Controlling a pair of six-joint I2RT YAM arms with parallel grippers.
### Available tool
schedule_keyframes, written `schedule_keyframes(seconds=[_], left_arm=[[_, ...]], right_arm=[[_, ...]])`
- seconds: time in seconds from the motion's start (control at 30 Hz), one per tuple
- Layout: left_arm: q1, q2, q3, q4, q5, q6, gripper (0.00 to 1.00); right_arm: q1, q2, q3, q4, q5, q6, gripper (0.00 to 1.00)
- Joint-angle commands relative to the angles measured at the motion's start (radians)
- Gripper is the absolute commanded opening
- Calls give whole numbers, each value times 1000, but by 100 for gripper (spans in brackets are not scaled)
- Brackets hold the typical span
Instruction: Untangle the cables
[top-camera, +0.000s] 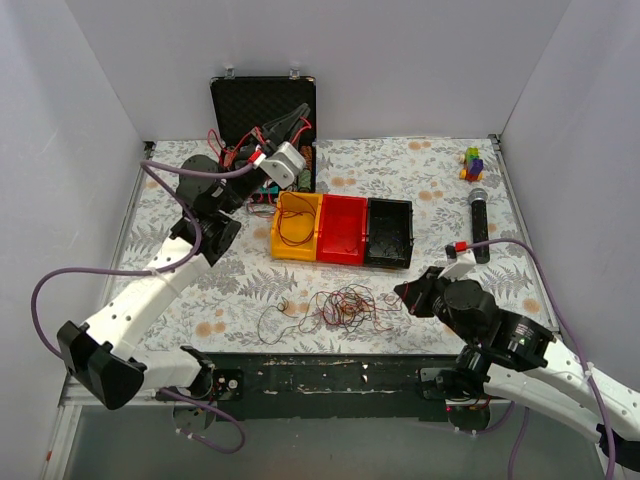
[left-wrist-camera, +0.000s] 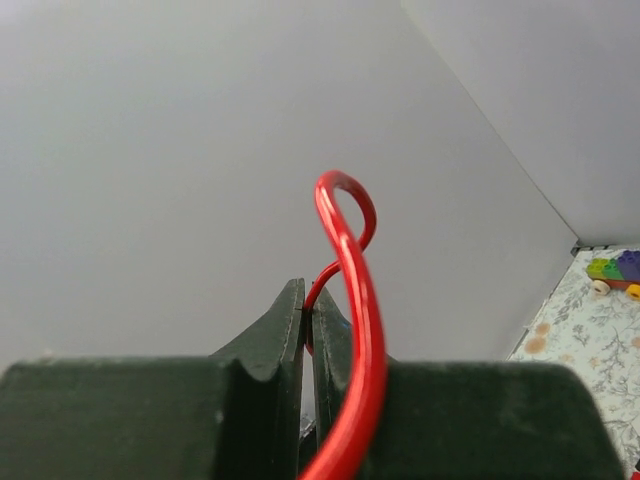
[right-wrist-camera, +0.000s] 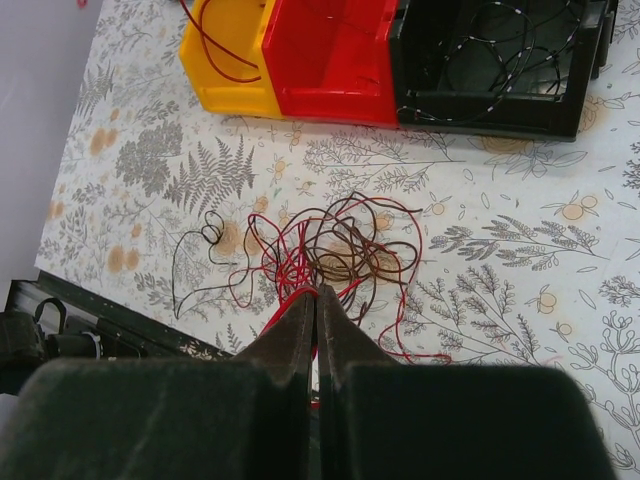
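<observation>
The cables (top-camera: 345, 308) lie as a loose nest of thin red, orange and dark brown wires near the table's front edge; they also show in the right wrist view (right-wrist-camera: 335, 245). My right gripper (top-camera: 404, 293) sits just right of the nest, raised over the table. In its wrist view it (right-wrist-camera: 316, 292) is shut on a red wire that leads into the nest. My left gripper (top-camera: 296, 119) is raised at the back by the black case. In its wrist view it (left-wrist-camera: 307, 292) is shut on a red wire (left-wrist-camera: 348, 215) that loops above the jaws.
A yellow bin (top-camera: 310, 203), a red bin (top-camera: 343, 232) and a black bin (top-camera: 390, 235) stand in a row behind the nest; the yellow and black ones hold wires. An open black case (top-camera: 262, 100) stands at the back. A microphone (top-camera: 479, 225) and toy blocks (top-camera: 472, 162) lie at the right.
</observation>
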Motion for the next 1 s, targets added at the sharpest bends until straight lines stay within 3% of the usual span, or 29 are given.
schedule_keyframes(seconds=[0.0, 0.73, 0.97], left_arm=[[48, 30, 6, 64, 4, -23, 0], [118, 157, -3, 144, 49, -33, 0], [137, 185, -103, 179, 26, 4, 0]], right_arm=[[4, 20, 12, 65, -10, -35, 1], [4, -6, 24, 42, -6, -43, 1], [4, 2, 33, 50, -6, -49, 1]])
